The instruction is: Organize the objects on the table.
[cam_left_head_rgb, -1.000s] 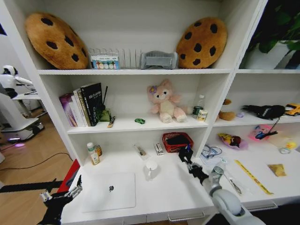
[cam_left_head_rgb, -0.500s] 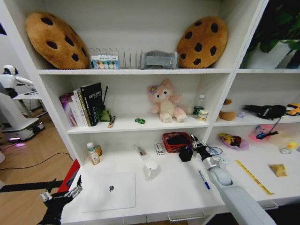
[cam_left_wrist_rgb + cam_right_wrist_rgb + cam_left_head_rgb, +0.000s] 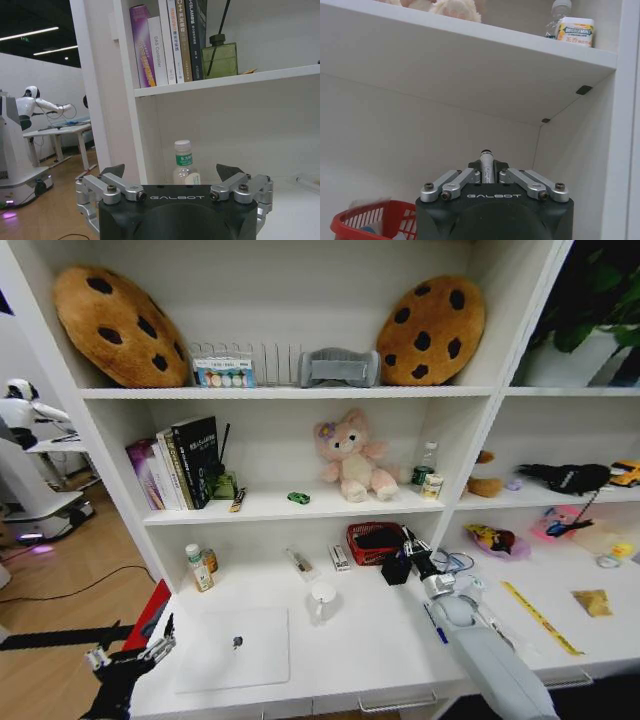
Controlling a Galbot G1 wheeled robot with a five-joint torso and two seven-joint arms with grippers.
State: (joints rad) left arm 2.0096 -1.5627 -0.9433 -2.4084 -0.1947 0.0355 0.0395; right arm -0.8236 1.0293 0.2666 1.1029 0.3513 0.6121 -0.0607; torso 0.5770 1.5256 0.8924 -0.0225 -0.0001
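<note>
A: The right end effector is raised over the back of the long white table, just in front of the red mesh basket. In the right wrist view its fingers are drawn narrow around a thin white-barrelled pen with a dark tip. The left end effector is held still above table height beside the table's left end, its fingers spread wide with nothing between them.

B: And the other things, from big to small?

A: The flat silver laptop lies closed on the front left of the table. A slim blue pen lies on the table beside the right arm. The tiny green toy car sits on the shelf above.

B: How will the held pen handle?

A: I judge it light, stiff and smooth, so it may slip or turn. The best hold is across the middle of the barrel.

B: Which way does it point?

A: Its long axis runs along the fingers, with the tip pointing away from the wrist, toward the back wall under the shelf.
</note>
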